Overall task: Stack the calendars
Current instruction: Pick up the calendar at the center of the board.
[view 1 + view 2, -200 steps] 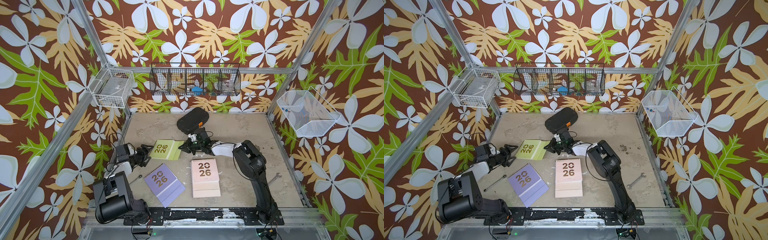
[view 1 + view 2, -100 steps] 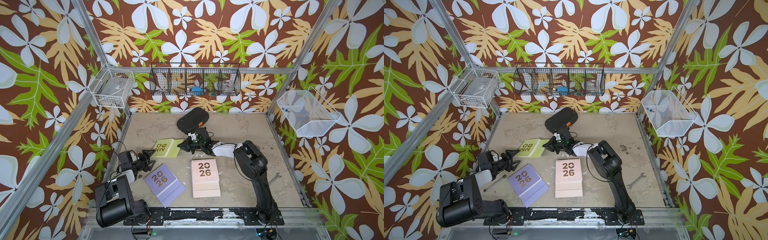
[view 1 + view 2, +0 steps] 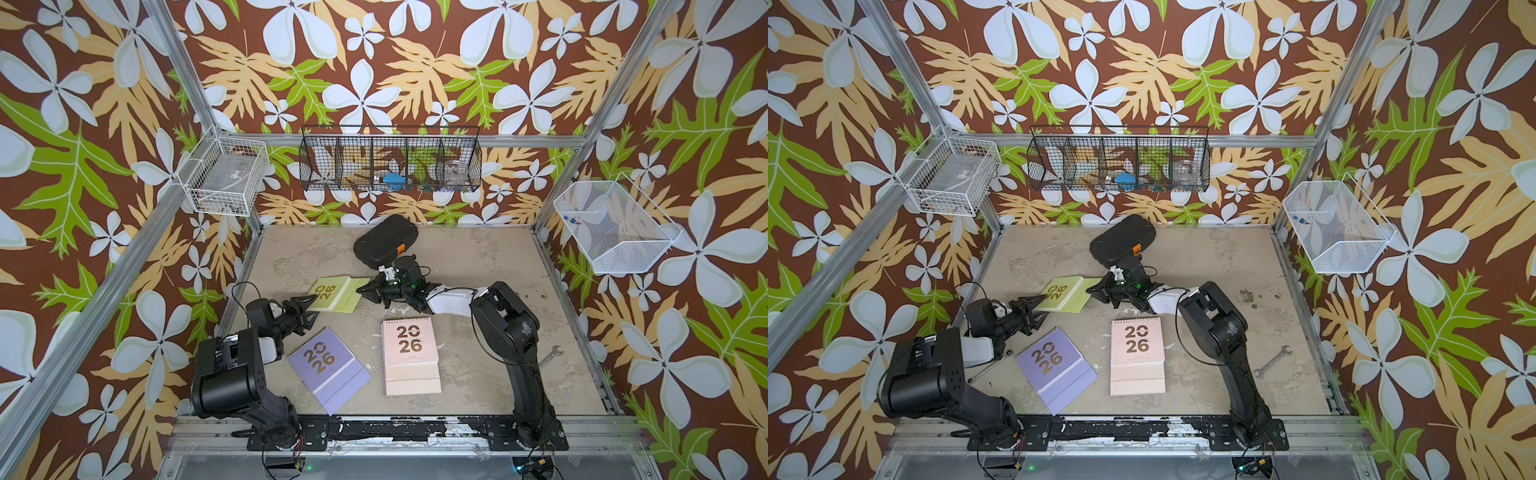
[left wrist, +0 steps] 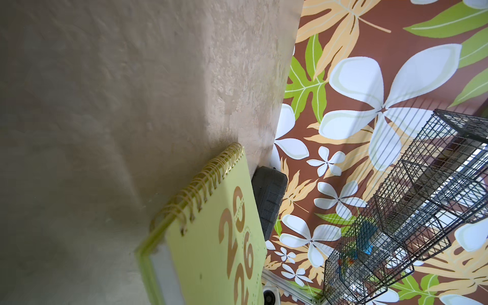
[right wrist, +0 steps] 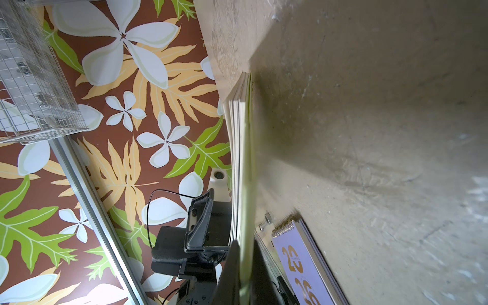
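No home or office here, folks: this is a robot test cell, lab-style. Bare aluminium frame posts (image 3: 179, 62) box in the space, and loud flower-and-leaf print panels (image 3: 361, 95) cover the walls on three sides. Along the front edge of the stone-look surface (image 3: 478, 257) runs a scuffed black mounting rail (image 3: 395, 430). Two arms are bolted to it, the left arm (image 3: 228, 374) tipped by the left pincer (image 3: 316, 307) and the right arm (image 3: 511, 332) by the right pincer (image 3: 362, 291). Storage hangs off the frame: a black wire basket (image 3: 390, 164) at the back, a white wire basket (image 3: 226, 176) on one side and a white mesh basket (image 3: 615, 226) on the other. And there's a wrench (image 3: 550, 358), loose beside the right arm!
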Controlling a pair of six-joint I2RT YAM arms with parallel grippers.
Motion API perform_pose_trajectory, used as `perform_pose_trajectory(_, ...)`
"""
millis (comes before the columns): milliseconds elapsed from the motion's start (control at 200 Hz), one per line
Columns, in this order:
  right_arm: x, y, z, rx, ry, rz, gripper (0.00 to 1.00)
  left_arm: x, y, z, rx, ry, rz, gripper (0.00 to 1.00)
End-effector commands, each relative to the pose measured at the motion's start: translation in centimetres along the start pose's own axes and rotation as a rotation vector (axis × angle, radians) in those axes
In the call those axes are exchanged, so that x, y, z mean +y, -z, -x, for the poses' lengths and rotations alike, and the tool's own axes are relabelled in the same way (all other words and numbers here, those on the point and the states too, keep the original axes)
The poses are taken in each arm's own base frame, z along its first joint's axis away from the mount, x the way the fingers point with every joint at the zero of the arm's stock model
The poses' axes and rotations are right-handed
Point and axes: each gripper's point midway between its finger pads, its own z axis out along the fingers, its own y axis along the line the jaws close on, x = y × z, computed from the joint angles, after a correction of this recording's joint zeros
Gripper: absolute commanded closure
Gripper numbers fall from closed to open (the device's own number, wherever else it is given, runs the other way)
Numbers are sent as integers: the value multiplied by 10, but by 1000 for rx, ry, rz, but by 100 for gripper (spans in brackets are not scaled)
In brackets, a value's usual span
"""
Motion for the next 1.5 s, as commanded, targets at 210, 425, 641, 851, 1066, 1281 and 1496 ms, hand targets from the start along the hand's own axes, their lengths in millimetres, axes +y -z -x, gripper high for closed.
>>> perform_pose_trajectory(210, 12, 5, -13, 39, 33, 46, 99, -32, -3, -4, 24, -56, -122, 73)
perform_pose_trajectory(425, 16, 7, -14, 40, 48, 50, 97, -34, -2, -7, 35, -71, -127, 84)
perform_pose_trajectory(641, 25, 15, -19, 37, 91, 55, 68, -47, 1, -13, 54, -108, -153, 88)
perform_pose_trajectory(851, 29, 39, -20, -1, 157, 17, 37, -71, 6, -25, 95, -170, -178, 90)
perform_pose_trajectory(1066, 33, 96, -8, -89, 258, -1, 31, -79, 9, -40, 164, -289, -76, 88)
perform_pose_trajectory(1281, 44, 147, 13, -130, 428, -44, 27, -84, 9, -76, 301, -360, -76, 88)
perform_pose_trajectory(1496, 59, 187, 32, -180, 542, -48, 27, -91, -4, -122, 441, -424, -84, 88)
